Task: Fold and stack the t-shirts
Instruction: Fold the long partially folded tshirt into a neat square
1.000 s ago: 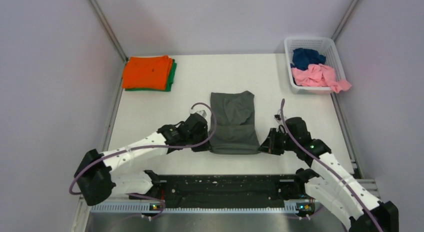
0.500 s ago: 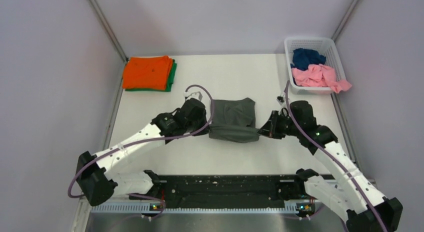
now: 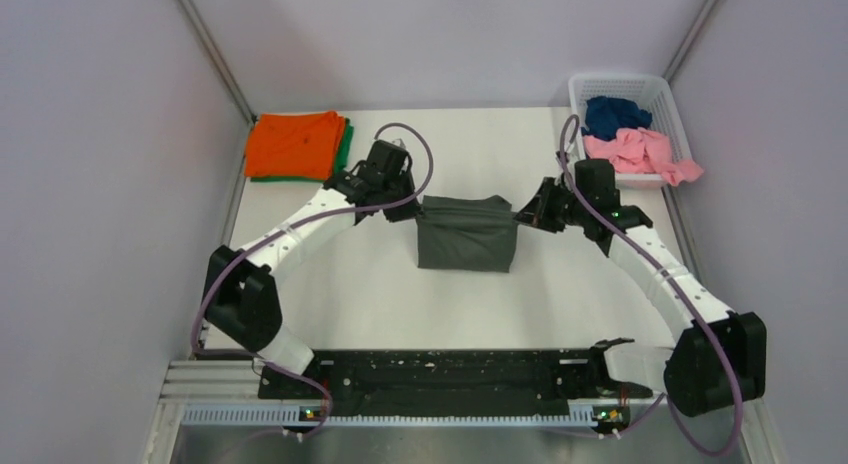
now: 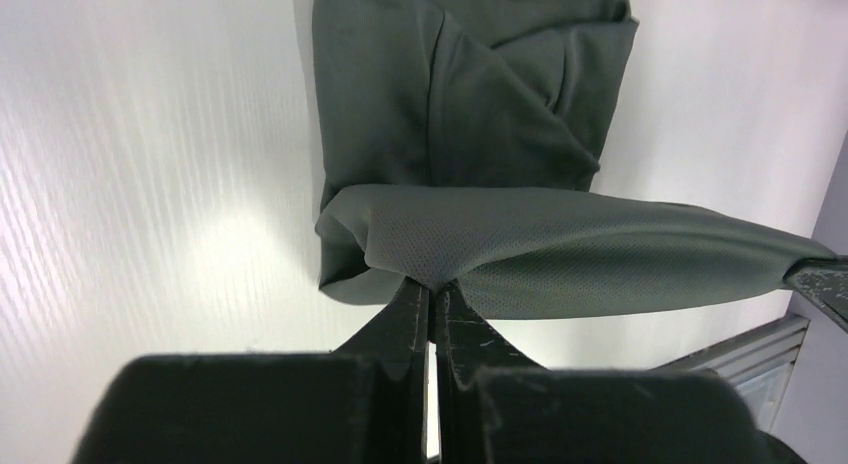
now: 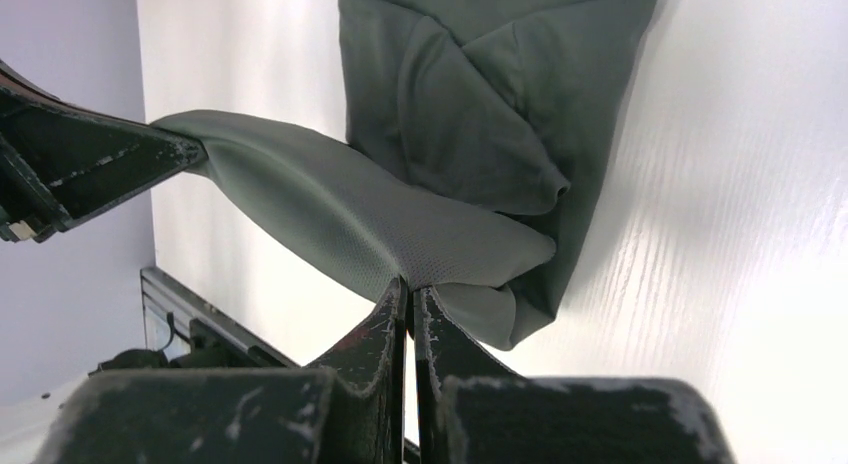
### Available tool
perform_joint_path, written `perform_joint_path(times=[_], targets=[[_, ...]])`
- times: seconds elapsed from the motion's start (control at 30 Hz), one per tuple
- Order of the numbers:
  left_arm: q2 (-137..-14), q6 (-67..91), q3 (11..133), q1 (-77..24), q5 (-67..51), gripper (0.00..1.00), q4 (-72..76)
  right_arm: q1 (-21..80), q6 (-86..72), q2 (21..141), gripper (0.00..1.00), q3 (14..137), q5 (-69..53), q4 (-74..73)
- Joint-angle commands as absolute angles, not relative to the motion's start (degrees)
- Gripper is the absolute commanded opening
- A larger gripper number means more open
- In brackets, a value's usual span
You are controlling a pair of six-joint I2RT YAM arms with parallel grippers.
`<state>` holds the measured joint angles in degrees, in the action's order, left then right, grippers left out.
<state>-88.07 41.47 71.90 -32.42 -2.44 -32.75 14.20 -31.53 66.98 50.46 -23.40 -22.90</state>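
The dark grey t-shirt (image 3: 466,239) lies mid-table, folded over on itself. My left gripper (image 3: 412,210) is shut on its left corner and my right gripper (image 3: 522,212) is shut on its right corner, holding the folded edge stretched between them at the shirt's far end. In the left wrist view my gripper (image 4: 432,284) pinches the raised grey cloth (image 4: 560,254). In the right wrist view my gripper (image 5: 410,282) pinches the same edge (image 5: 400,224). An orange t-shirt (image 3: 293,144) lies folded on a green one (image 3: 345,149) at the back left.
A white lattice basket (image 3: 660,89) at the back right holds a navy blue t-shirt (image 3: 612,114) and a pink t-shirt (image 3: 640,152) that spills over its rim. Walls close in the table on the left, back and right.
Both grippers have carried the near hem of the grey t-shirt away from me, over the rest of it. The shirt now lies half as long, folded.
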Motion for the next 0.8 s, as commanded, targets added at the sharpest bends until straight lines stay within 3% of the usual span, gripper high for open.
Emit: perform_joint_path(times=[0.0, 0.6, 0.67, 0.7, 0.73, 0.77], targets=[[-93.39, 37.78, 78.2, -28.71, -5.42, 0.0, -32.02, 11.84, -31.03, 70.97, 0.0, 55.25, -20.87, -16.87], [-120.27, 35.39, 99.74, -22.3, -12.73, 0.01, -32.95, 6.44, -29.35, 99.18, 0.0, 63.99, -25.22, -4.15], [-121.75, 35.79, 100.79, -21.92, -13.15, 0.07, -32.55, 6.14, -29.46, 102.23, 0.0, 65.25, -25.51, -3.19], [-122.41, 35.74, 101.56, -21.77, -13.5, 0.15, -32.53, 6.08, -29.68, 103.47, 0.0, 65.68, -25.49, -2.61], [-123.0, 35.5, 102.33, -21.75, -13.65, 0.28, -32.6, 5.99, -29.67, 104.58, 0.06, 66.36, -25.44, -2.14], [-123.47, 35.39, 103.25, -21.66, -13.56, 0.41, -32.8, 5.8, -29.88, 105.34, 0.19, 67.39, -25.22, -2.06]])
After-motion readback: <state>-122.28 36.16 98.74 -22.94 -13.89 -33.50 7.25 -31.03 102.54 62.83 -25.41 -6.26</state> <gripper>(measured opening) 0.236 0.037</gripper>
